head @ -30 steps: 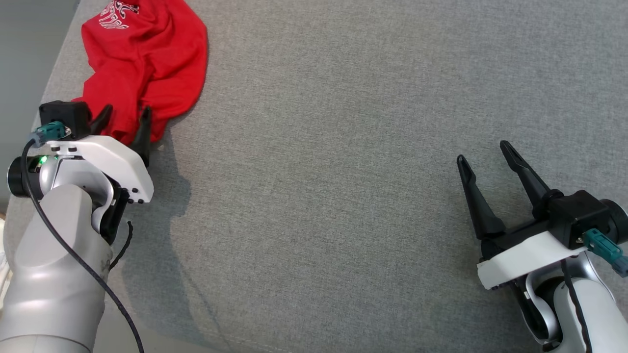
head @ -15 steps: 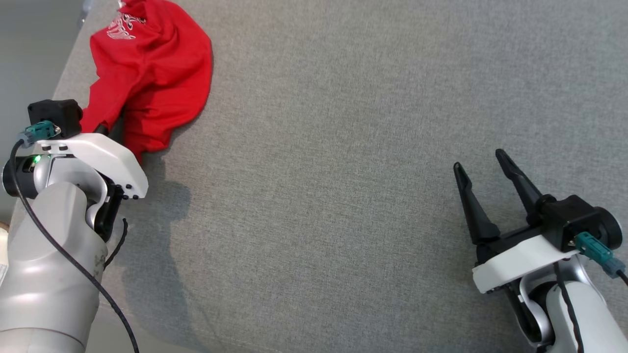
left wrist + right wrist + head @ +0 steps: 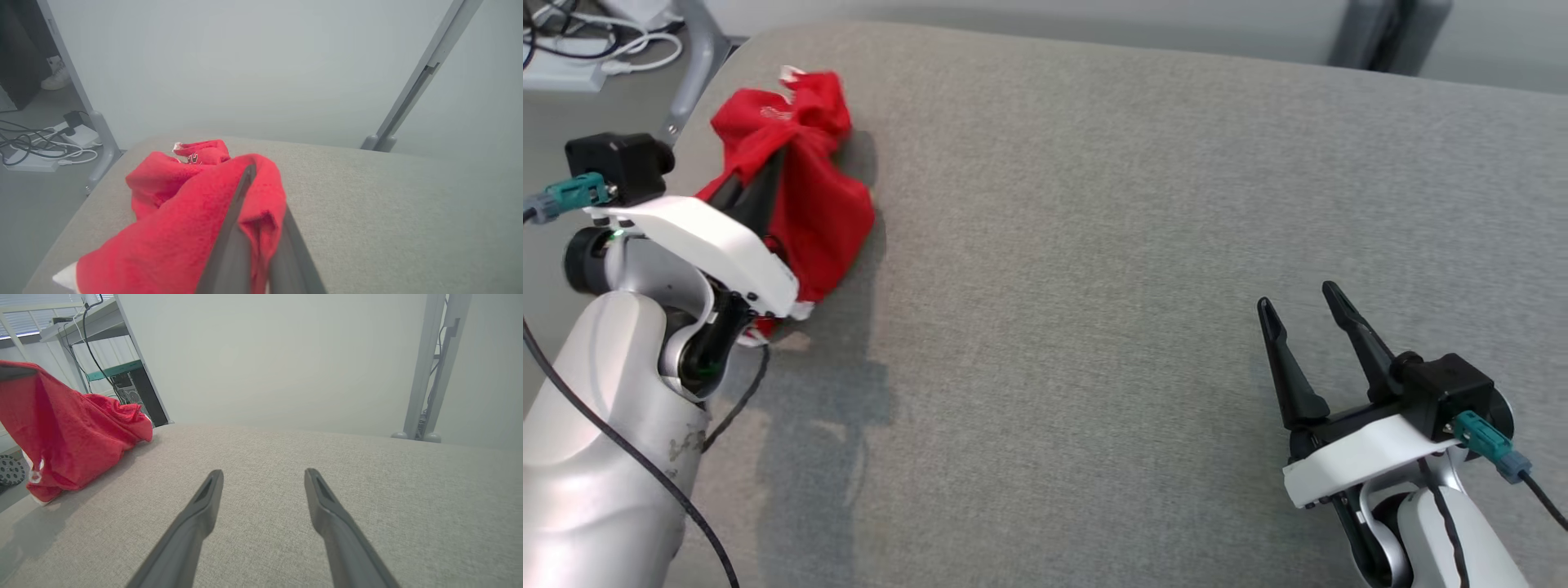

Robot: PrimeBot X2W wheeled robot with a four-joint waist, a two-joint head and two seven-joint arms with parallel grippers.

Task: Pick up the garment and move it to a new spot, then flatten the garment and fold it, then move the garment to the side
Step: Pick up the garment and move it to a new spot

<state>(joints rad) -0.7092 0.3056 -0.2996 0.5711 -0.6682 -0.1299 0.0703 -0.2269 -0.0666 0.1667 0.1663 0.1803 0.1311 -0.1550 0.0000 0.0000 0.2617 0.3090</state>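
Grey surface [image 3: 1094, 245]; red garment [image 3: 827, 219] bunched, crumpled.

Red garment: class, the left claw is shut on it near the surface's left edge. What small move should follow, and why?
Probably lift the left claw higher, so the garment clears the grey surface before it travels. The claw is shut on a fold, yet the bunched cloth's far end rests on the surface near its left edge. The right claw stands open, well apart.
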